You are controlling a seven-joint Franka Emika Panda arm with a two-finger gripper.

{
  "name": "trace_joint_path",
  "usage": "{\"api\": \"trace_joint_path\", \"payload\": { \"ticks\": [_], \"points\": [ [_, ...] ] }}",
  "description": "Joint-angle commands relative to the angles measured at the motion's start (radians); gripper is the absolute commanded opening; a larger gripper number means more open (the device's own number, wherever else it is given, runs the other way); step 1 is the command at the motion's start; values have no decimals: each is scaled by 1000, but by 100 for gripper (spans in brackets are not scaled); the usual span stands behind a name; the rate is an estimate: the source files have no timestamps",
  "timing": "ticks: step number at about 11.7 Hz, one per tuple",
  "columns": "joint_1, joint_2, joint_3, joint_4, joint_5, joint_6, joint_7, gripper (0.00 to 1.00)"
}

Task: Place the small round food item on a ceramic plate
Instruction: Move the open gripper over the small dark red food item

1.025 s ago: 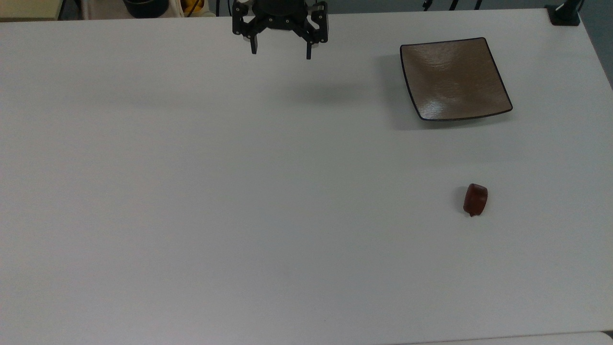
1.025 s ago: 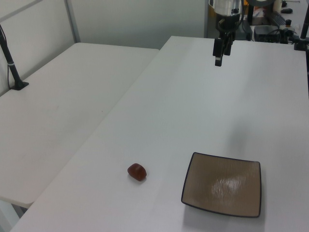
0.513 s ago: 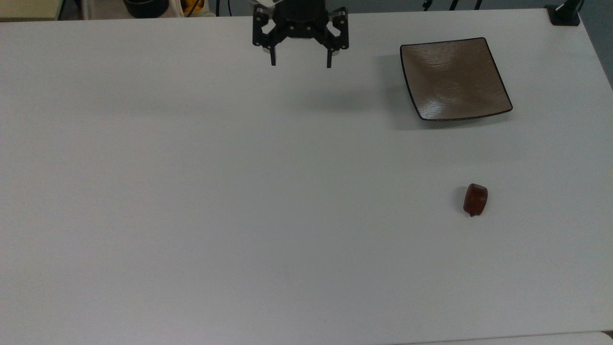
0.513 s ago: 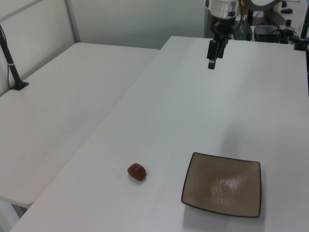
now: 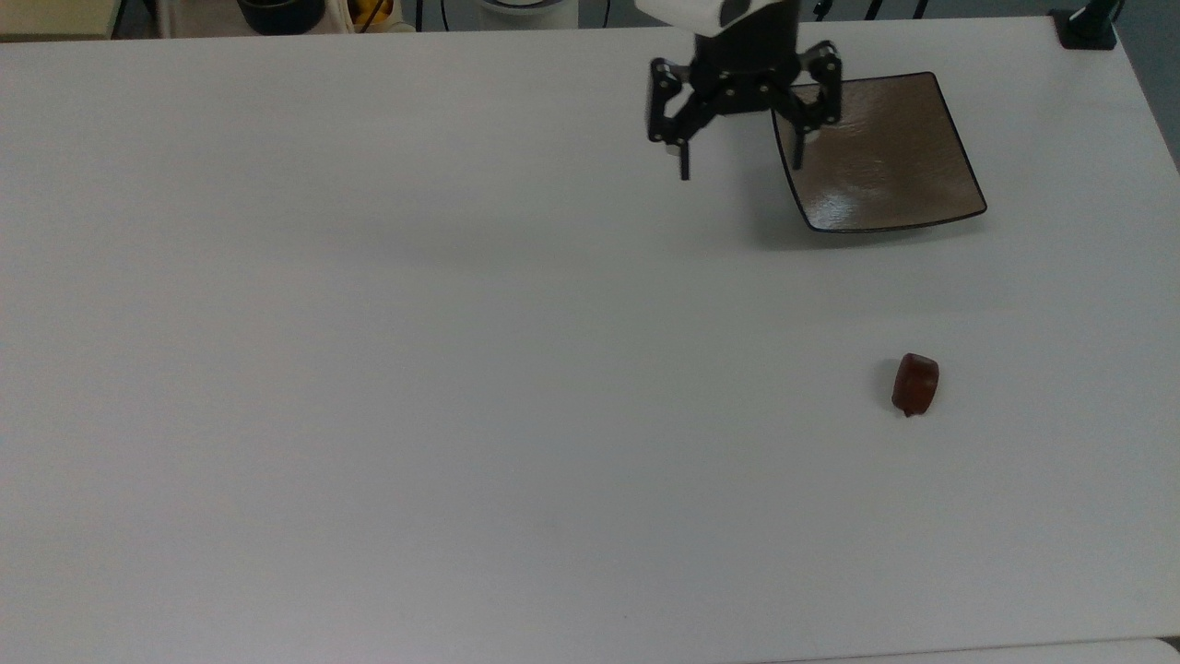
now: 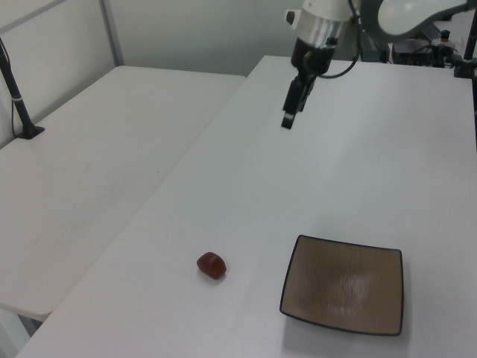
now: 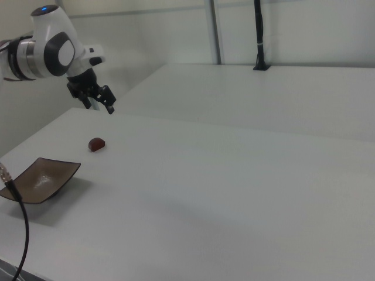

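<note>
**Open claw aloft near the plate, chestnut-like lump apart on the table**

Held above the white table (image 5: 369,369) with nothing between the fingers: the gripper (image 5: 740,169), black, two-fingered, spread wide in the top view, one fingertip over bare table and the other over the edge of the ceramic plate (image 5: 885,157) on the top view's left. Carried clear of the surface, as seen in the left view, where the gripper (image 6: 288,121) hangs from the white arm (image 6: 322,22) well up from the tabletop. In the right view, the gripper (image 7: 105,105) shown at the end of the white arm, raised beyond the food item.

Resting on the table: the small round food item (image 5: 914,384), dark reddish-brown and glossy, its tiny tip toward the top view's bottom edge. Well apart from the plate, below it in the top view; just to the left of the plate (image 6: 344,284) in the left view, item (image 6: 212,265) and plate not touching. In the right view, item (image 7: 96,143) lying beyond the plate (image 7: 40,178), again with bare table between.

Plate square, glossy brown-grey with a thin black rim and upturned corners, nothing on it. Touched by nothing.
</note>
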Motion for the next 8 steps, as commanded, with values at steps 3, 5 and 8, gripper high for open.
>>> {"api": "trace_joint_path", "payload": {
  "ticks": [3,5,8],
  "points": [
    [133,233,-11,218,-68,62,351,100],
    [176,305,-20,276,-77,88,420,100],
    [216,438,-28,376,-173,158,534,100]
  ]
}}
